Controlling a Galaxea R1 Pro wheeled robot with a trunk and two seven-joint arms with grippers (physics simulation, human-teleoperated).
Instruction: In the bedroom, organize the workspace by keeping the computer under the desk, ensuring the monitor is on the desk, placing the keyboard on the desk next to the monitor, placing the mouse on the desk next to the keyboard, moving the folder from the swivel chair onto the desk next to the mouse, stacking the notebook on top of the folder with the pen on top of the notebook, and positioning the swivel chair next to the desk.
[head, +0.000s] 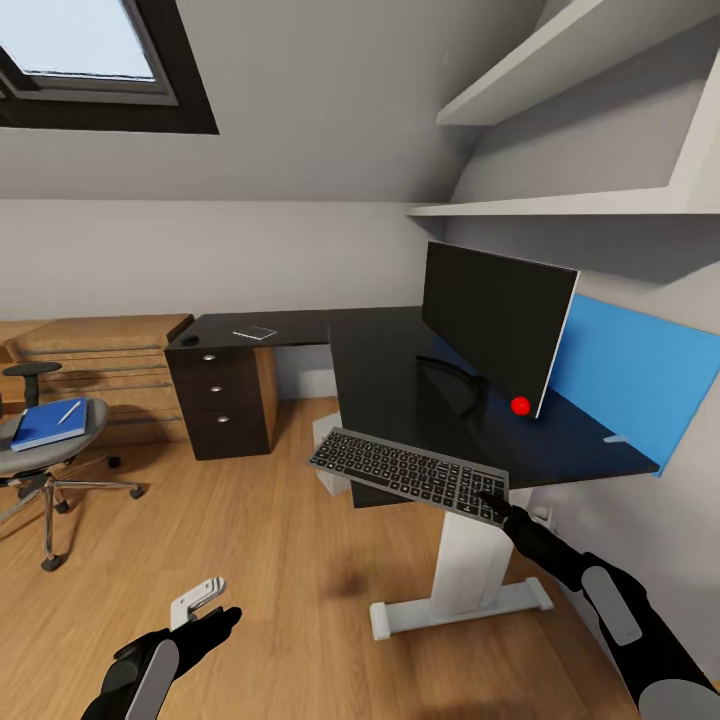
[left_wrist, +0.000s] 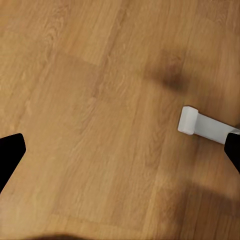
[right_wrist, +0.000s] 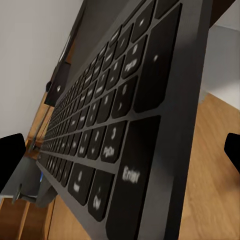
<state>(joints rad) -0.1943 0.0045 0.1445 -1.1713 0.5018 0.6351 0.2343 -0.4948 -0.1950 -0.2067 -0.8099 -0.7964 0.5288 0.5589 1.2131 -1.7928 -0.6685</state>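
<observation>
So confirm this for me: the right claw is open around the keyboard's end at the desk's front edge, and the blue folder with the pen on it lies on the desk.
Not quite. The right claw is open around the keyboard's end at the desk's front edge, but the blue folder, pen on top, lies on the swivel chair's seat, not the desk. The head view shows it.

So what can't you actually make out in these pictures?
- Computer: just a pale sliver shows under the desk; the keyboard covers the rest.
- Mouse: too small to see more than a dark blob.
</observation>
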